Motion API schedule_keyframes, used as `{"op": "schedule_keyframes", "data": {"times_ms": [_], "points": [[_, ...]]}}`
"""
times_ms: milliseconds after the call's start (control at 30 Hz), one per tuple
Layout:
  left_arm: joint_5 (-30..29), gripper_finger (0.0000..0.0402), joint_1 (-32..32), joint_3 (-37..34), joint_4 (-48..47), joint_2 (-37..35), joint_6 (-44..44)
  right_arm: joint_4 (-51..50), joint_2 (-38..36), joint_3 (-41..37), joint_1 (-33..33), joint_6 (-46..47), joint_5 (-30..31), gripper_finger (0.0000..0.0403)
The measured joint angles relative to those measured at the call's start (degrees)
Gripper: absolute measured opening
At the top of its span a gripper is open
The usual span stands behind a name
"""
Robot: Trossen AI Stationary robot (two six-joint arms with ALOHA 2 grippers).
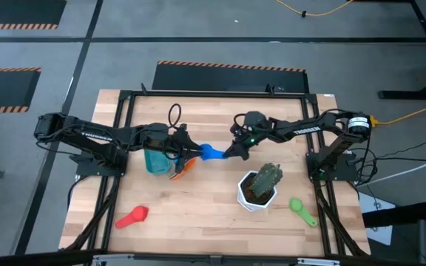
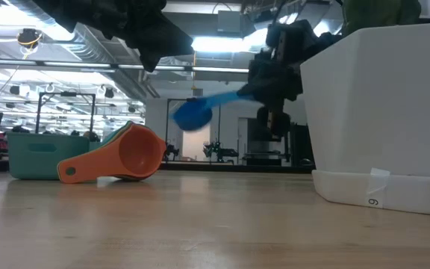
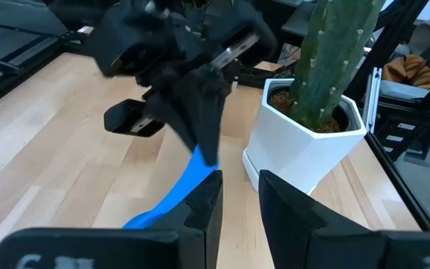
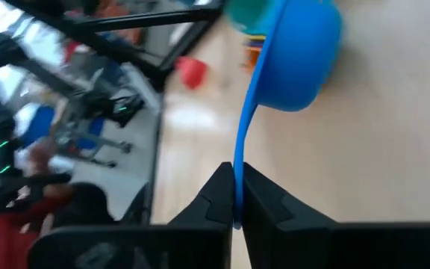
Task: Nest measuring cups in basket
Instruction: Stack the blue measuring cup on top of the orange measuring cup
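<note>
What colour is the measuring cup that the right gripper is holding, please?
Blue. The cup shows best in the right wrist view, pinched by its handle in the right gripper.

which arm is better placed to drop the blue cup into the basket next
Right. The right gripper is shut on the blue cup's handle and holds it in the air, close beside the teal basket. The left gripper hovers by the basket and holds nothing.

at least five measuring cups (image 1: 211, 153), one basket (image 1: 156, 159), one potted cactus (image 1: 259, 188), two grippers (image 1: 233, 152)
</note>
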Motion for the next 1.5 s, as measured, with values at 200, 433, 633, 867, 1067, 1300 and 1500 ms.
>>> {"op": "schedule_keyframes", "data": {"times_ms": [200, 433, 633, 867, 1067, 1300, 1500], "points": [[-0.2, 0.0081, 0.0, 0.0, 0.1, 0.0, 0.1, 1.9, -3.8, 0.0, 0.0, -0.2, -3.2, 0.0015], [-2.0, 0.0081, 0.0, 0.1, 0.6, 0.0, 0.0, -0.2, -11.7, 0.0, -0.5, -0.2, -5.8, 0.0007], [-3.6, 0.0081, 0.0, 0.2, 1.9, 0.0, 0.0, -4.8, -19.3, 0.0, -3.2, -1.9, -6.0, 0.0016], [-6.1, 0.0081, 0.0, 0.1, 2.3, 0.1, -4.3, -8.7, -25.5, 0.1, -5.2, -5.8, -6.3, 0.0008], [-1.6, 0.0083, 0.0, 0.1, 2.4, 0.0, -6.0, -10.4, -27.5, 0.1, -5.4, -7.7, -6.2, 0.0014], [-1.3, 0.0132, 0.0, 0.1, 1.5, 0.0, -9.8, -10.3, -27.5, 0.1, -5.4, -7.9, -6.1, 0.0011], [2.1, 0.0162, 0.0, 0.6, -0.2, 0.0, -12.5, -10.3, -27.5, 0.1, -5.4, -8.2, -6.0, 0.001]]}}
